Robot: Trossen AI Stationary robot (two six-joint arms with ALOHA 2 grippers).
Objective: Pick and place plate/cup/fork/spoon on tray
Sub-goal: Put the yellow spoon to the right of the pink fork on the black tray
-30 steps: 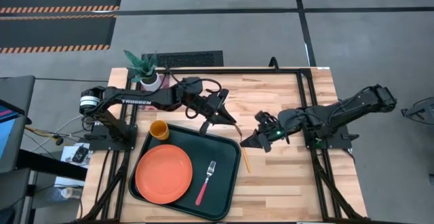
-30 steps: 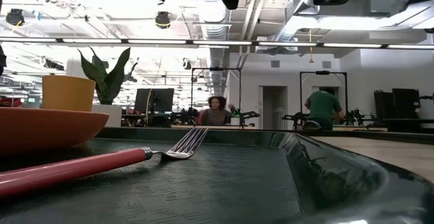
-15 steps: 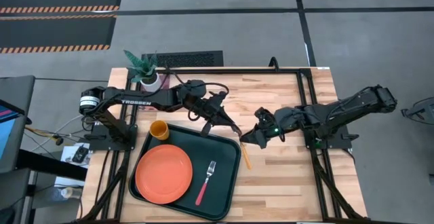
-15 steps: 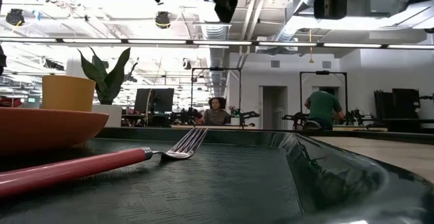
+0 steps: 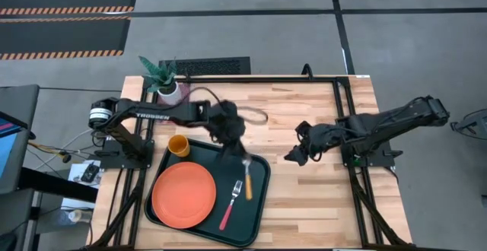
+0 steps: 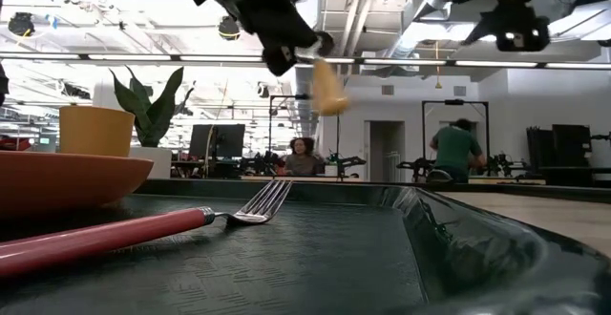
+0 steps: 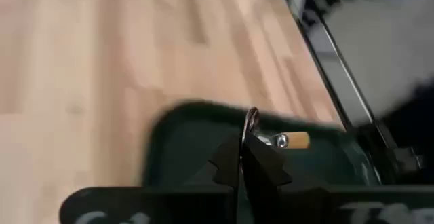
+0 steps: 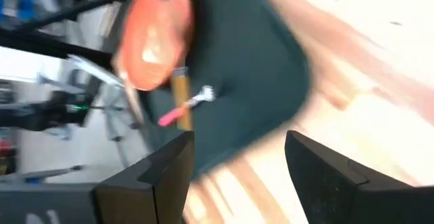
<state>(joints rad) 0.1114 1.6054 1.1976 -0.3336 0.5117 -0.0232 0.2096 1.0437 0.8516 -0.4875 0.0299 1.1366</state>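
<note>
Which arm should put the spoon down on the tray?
Left. Its tool holds the spoon above the tray, beside the fork. The right tool is open, off over bare table.

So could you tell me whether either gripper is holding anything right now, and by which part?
The left gripper holds the spoon by its metal bowl end, the orange handle hanging over the tray. The right gripper is open and empty.

Left hand (image 5: 242,160) clamped, right hand (image 5: 293,157) spread.
</note>
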